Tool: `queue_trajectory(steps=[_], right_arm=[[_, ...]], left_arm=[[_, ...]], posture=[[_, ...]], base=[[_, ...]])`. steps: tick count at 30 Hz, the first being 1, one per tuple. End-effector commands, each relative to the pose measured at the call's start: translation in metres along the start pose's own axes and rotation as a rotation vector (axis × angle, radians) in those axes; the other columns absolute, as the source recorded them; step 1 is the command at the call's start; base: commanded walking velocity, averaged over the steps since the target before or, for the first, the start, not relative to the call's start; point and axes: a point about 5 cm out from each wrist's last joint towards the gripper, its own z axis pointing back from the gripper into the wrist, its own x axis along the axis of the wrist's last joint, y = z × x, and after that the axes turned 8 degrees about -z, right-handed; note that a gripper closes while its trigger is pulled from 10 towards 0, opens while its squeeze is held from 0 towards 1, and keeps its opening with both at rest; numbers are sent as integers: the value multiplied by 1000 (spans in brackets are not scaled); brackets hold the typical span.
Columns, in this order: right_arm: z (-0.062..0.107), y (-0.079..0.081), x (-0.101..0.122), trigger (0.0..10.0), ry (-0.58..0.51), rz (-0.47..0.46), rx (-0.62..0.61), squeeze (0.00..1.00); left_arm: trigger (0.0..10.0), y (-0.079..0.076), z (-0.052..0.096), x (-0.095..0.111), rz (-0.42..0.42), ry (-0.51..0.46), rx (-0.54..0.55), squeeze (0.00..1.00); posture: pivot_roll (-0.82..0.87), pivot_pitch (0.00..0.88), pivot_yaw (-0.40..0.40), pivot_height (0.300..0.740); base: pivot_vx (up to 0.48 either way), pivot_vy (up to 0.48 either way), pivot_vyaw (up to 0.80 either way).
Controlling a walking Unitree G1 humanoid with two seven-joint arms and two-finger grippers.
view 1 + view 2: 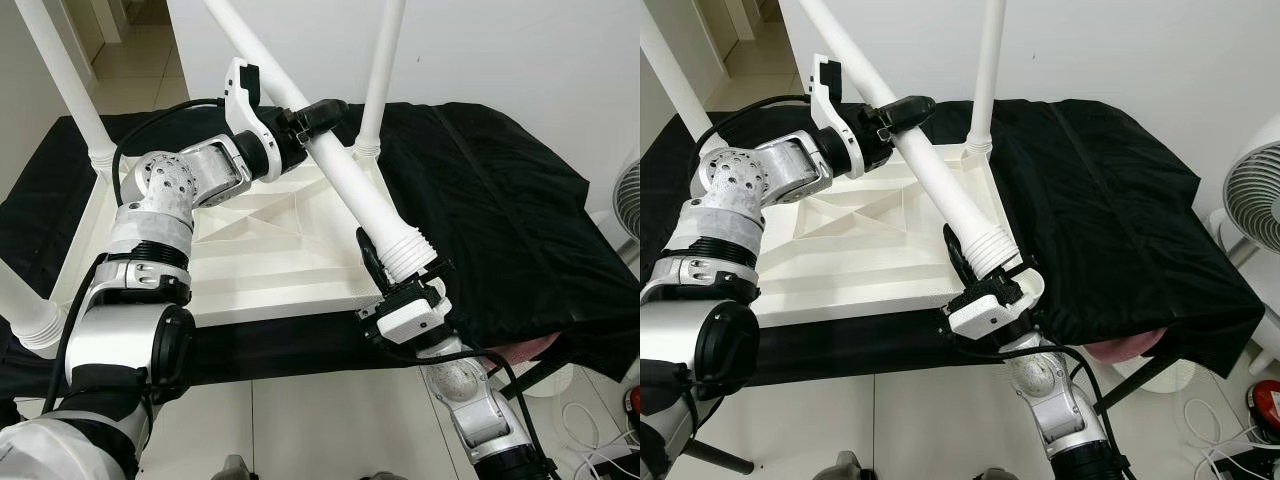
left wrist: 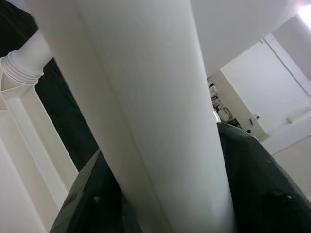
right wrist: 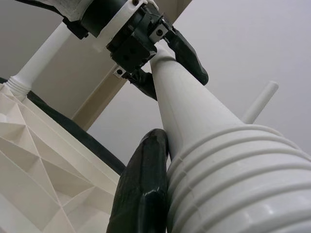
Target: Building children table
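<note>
White table leg (image 1: 350,180), slanted across frame centre, grasped mid-shaft by left gripper (image 1: 315,122); ribbed lower end clenched by right gripper (image 1: 400,285); upturned tabletop (image 1: 270,255) on black cloth (image 1: 500,220).

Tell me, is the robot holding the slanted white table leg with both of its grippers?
Yes, the left gripper clamps the slanted leg partway up while the right gripper grips its ribbed end beside the upturned tabletop.

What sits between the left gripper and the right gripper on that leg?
A bare stretch of the white leg only. Left gripper clamps higher up, right gripper holds the ribbed end; left eye view shows it.
</note>
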Motion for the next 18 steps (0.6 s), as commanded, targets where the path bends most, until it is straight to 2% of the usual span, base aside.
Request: queue_trajectory(steps=[1,4,5,9,10,11,14,16,18], right_arm=[[8,2,-11,10000,67,16,12,0],[10,4,-11,10000,63,1,-3,0],[12,4,-10,10000,56,-7,-20,1000],[13,4,-9,10000,48,-12,-33,1000],[16,5,-8,10000,43,-17,-40,1000],[20,6,-7,10000,41,-17,-43,1000],[24,7,-8,10000,44,-12,-46,1000],[36,10,-10,10000,60,37,-40,1000],[40,11,-11,10000,65,57,-35,1000]], left_arm=[[0,-17,2,17,-50,-58,-196,0],[0,-16,2,17,-51,-58,-192,0],[0,-15,2,17,-41,-56,-184,0],[0,-13,1,16,-39,-40,-160,0],[9686,-11,-1,15,9,-31,-154,0],[10000,-8,-1,14,32,-24,-133,0],[10000,-6,-2,15,51,-19,-110,0],[10000,-4,-3,17,66,-16,-89,0],[10000,-4,-3,17,71,-15,-87,0]], posture=[[-82,0,58,740],[-80,0,57,740],[-81,0,59,740],[-81,0,59,740],[-83,0,67,740],[-83,0,67,740],[-88,0,74,740],[-88,0,81,740],[-89,0,82,740]], base=[[0,0,0],[0,0,0],[0,0,0],[0,0,0],[0,0,0],[0,0,0],[0,0,0],[0,0,0],[0,0,0]])
